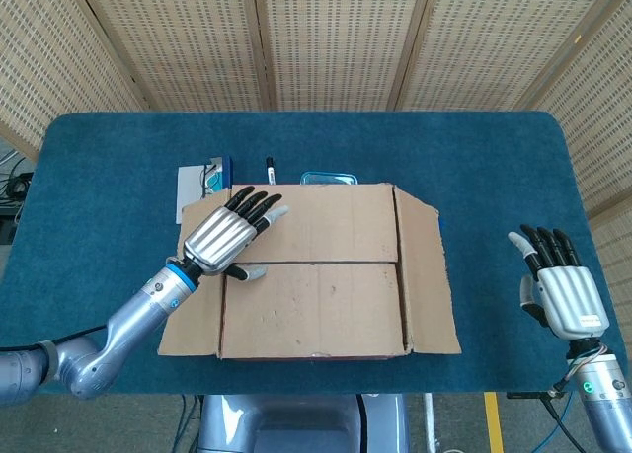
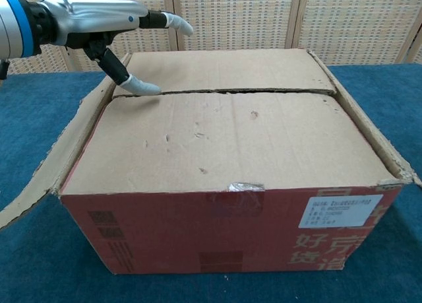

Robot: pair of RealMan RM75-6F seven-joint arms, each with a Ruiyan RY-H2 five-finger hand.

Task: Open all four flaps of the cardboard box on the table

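The cardboard box (image 1: 314, 275) (image 2: 231, 184) stands mid-table. Its far flap (image 1: 311, 224) (image 2: 221, 70) and near flap (image 1: 312, 310) (image 2: 224, 141) lie flat, meeting at a seam. The left side flap (image 1: 196, 295) (image 2: 59, 158) and right side flap (image 1: 427, 280) (image 2: 369, 121) are folded outward. My left hand (image 1: 225, 238) (image 2: 99, 19) hovers over the box's left end with fingers spread, its thumb tip (image 2: 144, 86) touching the seam. My right hand (image 1: 561, 287) is held open, fingers apart, off to the right of the box, holding nothing.
Behind the box lie a white card with a blue item (image 1: 202, 185), a black marker (image 1: 269, 169) and a teal container (image 1: 328, 179). The blue cloth covers the table (image 1: 494, 167). Woven screen panels stand behind.
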